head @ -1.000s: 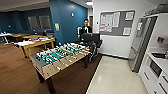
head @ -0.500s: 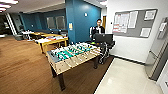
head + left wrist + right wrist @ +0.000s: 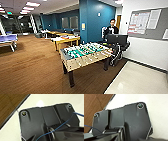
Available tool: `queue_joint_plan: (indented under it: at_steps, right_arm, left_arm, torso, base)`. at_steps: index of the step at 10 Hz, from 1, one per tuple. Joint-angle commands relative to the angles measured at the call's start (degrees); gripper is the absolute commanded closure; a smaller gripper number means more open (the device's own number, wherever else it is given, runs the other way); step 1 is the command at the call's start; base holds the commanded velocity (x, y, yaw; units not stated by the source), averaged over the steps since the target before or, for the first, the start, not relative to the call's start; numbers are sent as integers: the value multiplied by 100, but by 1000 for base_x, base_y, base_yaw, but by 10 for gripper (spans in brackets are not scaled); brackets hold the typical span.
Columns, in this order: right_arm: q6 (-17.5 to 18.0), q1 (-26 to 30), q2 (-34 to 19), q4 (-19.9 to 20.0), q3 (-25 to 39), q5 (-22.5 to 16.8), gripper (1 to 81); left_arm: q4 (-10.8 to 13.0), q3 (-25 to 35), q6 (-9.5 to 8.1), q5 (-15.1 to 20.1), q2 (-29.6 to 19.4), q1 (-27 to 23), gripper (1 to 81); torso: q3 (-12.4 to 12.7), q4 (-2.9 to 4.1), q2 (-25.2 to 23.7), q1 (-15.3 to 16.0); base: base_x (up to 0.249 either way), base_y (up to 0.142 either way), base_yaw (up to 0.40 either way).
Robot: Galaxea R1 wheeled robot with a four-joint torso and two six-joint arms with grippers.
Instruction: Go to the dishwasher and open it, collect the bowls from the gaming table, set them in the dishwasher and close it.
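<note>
Glossy pale tile floor (image 3: 140, 80) at 5 o'clock, wood-grain floor (image 3: 32, 67) at 8. Boxy wooden foosball table (image 3: 85, 56) centre, green field. Gaming table (image 3: 65, 40) beyond at 11, white tabletop, yellow edge. Person (image 3: 111, 29) at 1. End effector state: cannot tell.

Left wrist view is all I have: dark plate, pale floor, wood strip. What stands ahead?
Observer: In the head view, a table-football table stands ahead on the wood floor.
Operator: Anyone nearby?
Observer: A person stands behind it, at a dark monitor.
Operator: Any other table?
Observer: A white-topped table with a yellow edge stands farther back; whether bowls lie on it, I cannot tell.
</note>
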Motion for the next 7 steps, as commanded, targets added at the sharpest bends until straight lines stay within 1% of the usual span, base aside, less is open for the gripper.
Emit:
queue_joint_plan:
  at_steps: [1, 7]
  right_arm:
    - [-22, 247, 31, 2, 5, -270, 10]
    - [-22, 247, 49, 2, -13, -279, 10]
  left_arm:
    - [31, -9, 4, 249, 18, -284, 10]
    - [23, -9, 4, 249, -9, -284, 10]
  torso:
    - [0, 0, 0, 0]
    - [0, 0, -2, -2]
  base:
    - [0, 0, 353]
    - [0, 0, 352]
